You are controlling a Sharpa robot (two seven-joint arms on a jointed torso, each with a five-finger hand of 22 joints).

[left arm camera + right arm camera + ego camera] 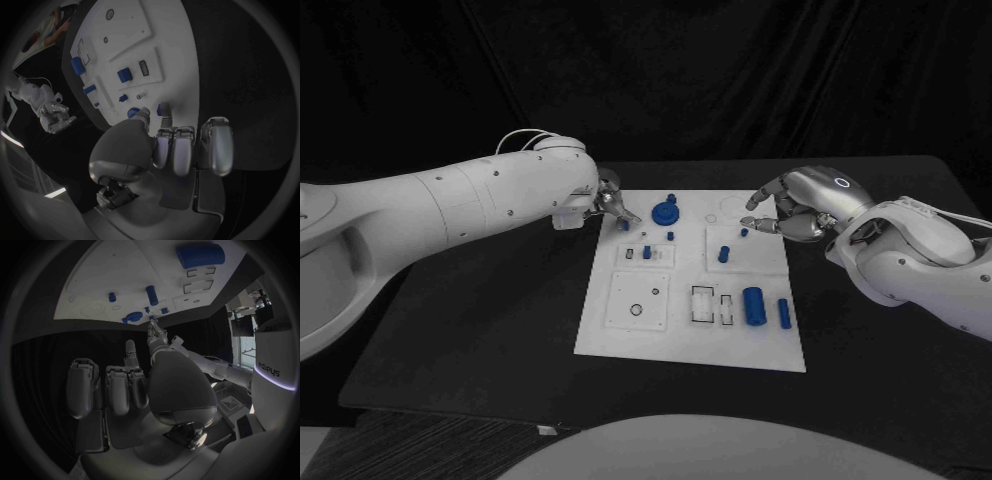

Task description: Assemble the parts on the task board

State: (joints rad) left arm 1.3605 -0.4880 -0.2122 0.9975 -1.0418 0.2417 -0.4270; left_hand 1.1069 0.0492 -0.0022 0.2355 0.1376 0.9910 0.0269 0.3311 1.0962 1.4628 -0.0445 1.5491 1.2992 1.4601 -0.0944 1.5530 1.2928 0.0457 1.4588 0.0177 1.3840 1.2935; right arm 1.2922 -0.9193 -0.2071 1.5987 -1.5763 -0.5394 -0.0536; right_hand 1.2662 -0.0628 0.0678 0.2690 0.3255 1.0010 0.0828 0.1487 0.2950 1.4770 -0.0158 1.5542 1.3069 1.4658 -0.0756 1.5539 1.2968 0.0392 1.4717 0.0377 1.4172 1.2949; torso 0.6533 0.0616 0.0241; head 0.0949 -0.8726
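Observation:
The white task board lies in the middle of the table. My left hand is at its far left corner, and its fingertips are around a small blue peg on the board. A blue round part sits right beside it. My right hand hovers over the far right corner with its fingers curled in and nothing in them. A tiny blue peg stands on the board below it. A short blue peg stands mid-board, and a large blue cylinder lies near the front right.
A slim blue bar lies beside the large cylinder. Two small blue pegs stand on the board's far left part. Rectangular slots and a round hole open toward the front. Black table surrounds the board.

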